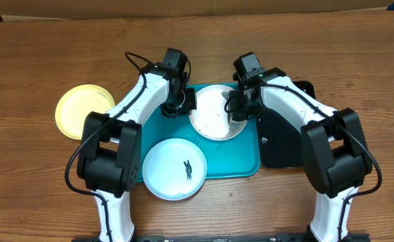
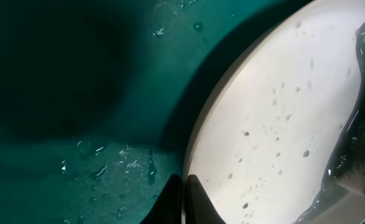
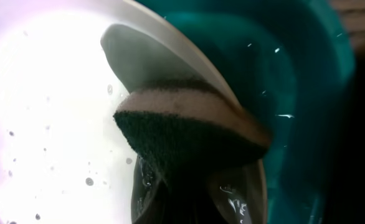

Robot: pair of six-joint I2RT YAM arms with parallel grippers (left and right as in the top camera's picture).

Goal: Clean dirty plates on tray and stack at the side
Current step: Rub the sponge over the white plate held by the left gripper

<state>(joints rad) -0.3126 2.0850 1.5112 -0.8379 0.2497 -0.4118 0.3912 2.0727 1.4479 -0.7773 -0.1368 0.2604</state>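
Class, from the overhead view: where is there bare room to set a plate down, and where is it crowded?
Free: bare table behind the yellow plate; the turquoise tray's near right corner, between the blue-rimmed plate and the black tray. Crowded: the tray's far half, where the left arm and right arm meet at the white plate.

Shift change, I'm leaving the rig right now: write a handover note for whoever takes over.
Grippers: left gripper shut at the white plate's left rim; unclear whether it pinches it. The right gripper is shut on a sponge, pressed on that wet plate.
Things: white plate and blue-rimmed plate on the turquoise tray; yellow plate on the table, left of the tray.
Done: no smear visible on yellow or white plate.
Left: the blue-rimmed plate has a black smear; clean it, then stack both on the yellow plate.
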